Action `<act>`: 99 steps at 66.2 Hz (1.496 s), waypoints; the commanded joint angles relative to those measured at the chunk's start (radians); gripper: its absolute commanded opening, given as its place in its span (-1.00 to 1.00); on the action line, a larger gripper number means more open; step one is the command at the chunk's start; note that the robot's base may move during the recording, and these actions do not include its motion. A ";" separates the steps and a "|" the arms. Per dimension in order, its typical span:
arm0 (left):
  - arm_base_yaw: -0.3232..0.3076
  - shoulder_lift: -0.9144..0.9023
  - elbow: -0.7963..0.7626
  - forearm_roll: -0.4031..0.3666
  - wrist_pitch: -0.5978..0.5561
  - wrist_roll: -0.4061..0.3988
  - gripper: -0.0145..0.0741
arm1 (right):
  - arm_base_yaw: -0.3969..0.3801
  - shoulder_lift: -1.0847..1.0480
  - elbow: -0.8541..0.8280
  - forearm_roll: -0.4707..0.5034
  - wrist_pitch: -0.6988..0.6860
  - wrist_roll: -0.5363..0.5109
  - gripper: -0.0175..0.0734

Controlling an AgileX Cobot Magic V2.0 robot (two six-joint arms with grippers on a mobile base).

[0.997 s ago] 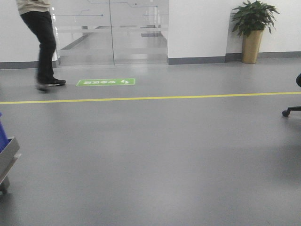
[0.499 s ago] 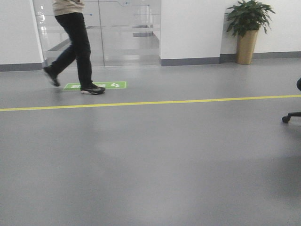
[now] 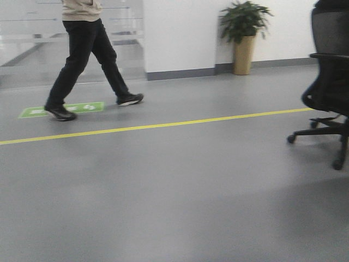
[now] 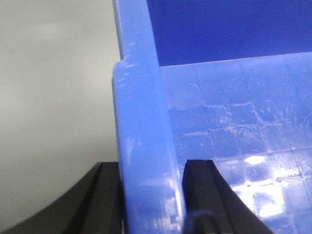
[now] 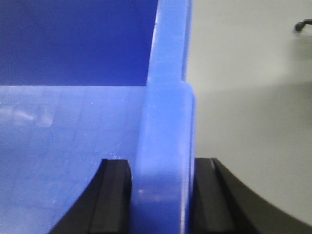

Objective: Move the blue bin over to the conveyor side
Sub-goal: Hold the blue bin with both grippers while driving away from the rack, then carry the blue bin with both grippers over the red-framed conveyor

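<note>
- Clamped across the thick rim lip of the blue bin [image 4: 142, 126] in the left wrist view: left gripper [image 4: 152, 197]. One black finger [image 4: 105, 200] against the outer face at lower left, the other against the inner face at lower centre, wall pinched between them.
- Same hold in the right wrist view: right gripper [image 5: 162, 195] closed tight on the blue bin's wall, black fingers pressed to both faces along the bottom of the frame.
- Wall edge running up the middle of each wrist view, with the bin's glossy floor on the inner side and a darker far wall across the top.
- Whether lifted or resting on the floor: cannot tell.
- Outside the rim, bare pale floor: upper left in the left wrist view, right half in the right wrist view, with a small dark shape [image 5: 303, 24] at the upper right corner, too little of it to name.
- In the front view, open grey floor [image 3: 174, 207] across the whole lower half.
- Yellow line [image 3: 163, 124] from the left edge to the right, rising slightly rightward.
- Beyond it at upper left, a person [image 3: 82, 54] mid-stride, one shoe on a green floor marking [image 3: 82, 107].
- Black office chair [image 3: 330, 82] at the right edge, wheeled base just on the near side of the line.
- Potted plant [image 3: 244, 33] against the white wall [image 3: 180, 33] at upper right of centre.
</note>
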 commanded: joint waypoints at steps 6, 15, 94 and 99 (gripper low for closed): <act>-0.001 -0.019 -0.013 0.019 -0.077 0.012 -0.72 | -0.003 -0.017 -0.025 -0.058 -0.108 -0.018 -0.79; -0.001 -0.019 -0.013 0.019 -0.077 0.012 -0.72 | -0.003 -0.017 -0.025 -0.058 -0.108 -0.018 -0.79; -0.001 -0.019 -0.013 0.021 -0.077 0.012 -0.72 | -0.003 -0.017 -0.025 -0.058 -0.108 -0.018 -0.79; -0.001 -0.017 -0.013 0.021 -0.077 0.012 -0.72 | -0.003 -0.017 -0.025 -0.058 -0.108 -0.018 -0.79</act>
